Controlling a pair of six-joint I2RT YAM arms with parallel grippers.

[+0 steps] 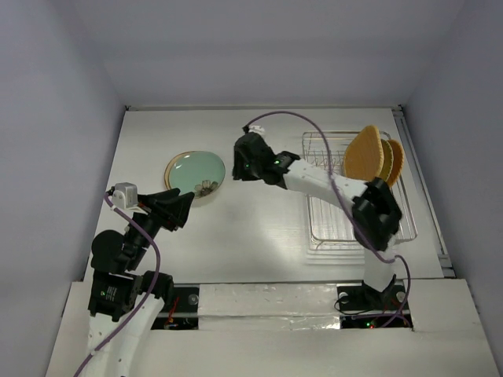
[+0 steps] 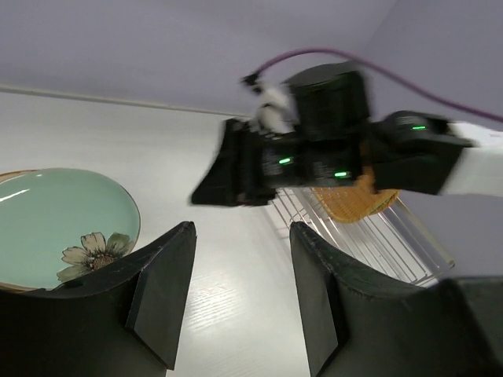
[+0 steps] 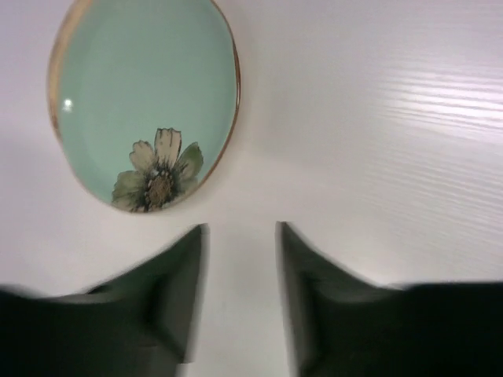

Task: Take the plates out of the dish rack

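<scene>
The pale green round plate with a flower print point(image 1: 193, 171) lies on top of another, tan-rimmed plate on the white table point(image 1: 259, 228). In the silver wire dish rack point(image 1: 354, 232), a yellow-orange woven plate point(image 1: 365, 154) and a darker orange woven plate point(image 1: 397, 161) stand on edge. The left gripper point(image 2: 242, 232) and the right gripper point(image 3: 241, 230) hover empty near the green plate, fingers parted

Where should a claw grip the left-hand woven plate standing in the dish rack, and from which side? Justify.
Grip its top rim, coming down from above. The woven plate stands on edge in the dish rack, its upper rim clear of the wires; a second plate crowds its right face.
</scene>
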